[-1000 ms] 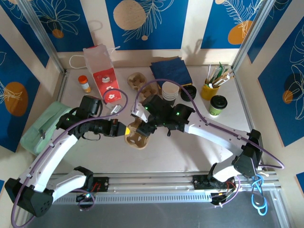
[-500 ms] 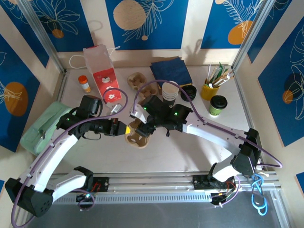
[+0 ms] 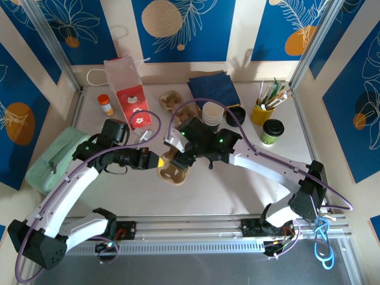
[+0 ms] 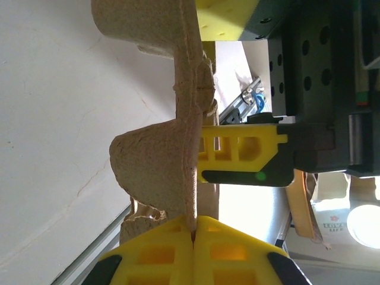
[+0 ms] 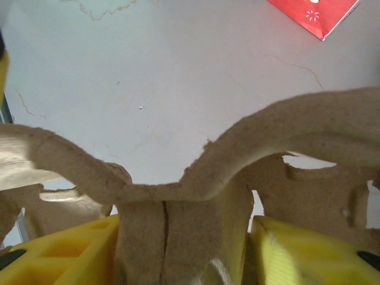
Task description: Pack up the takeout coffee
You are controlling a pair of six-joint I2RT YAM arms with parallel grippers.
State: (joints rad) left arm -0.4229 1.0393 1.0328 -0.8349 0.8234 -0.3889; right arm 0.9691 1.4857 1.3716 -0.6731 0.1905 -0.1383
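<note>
Your white tabletop sits inside blue leaf-print walls. The takeout coffee stands upright, lid up, far right beside the yellow cup. Your left gripper pinches the cardboard carrier; the right gripper straddles it, grip unclear.

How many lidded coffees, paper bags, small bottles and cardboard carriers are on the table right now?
Lidded coffee: 1
Paper bag: 1
Small bottle: 1
Cardboard carrier: 1, at the back
Total: 4
</note>
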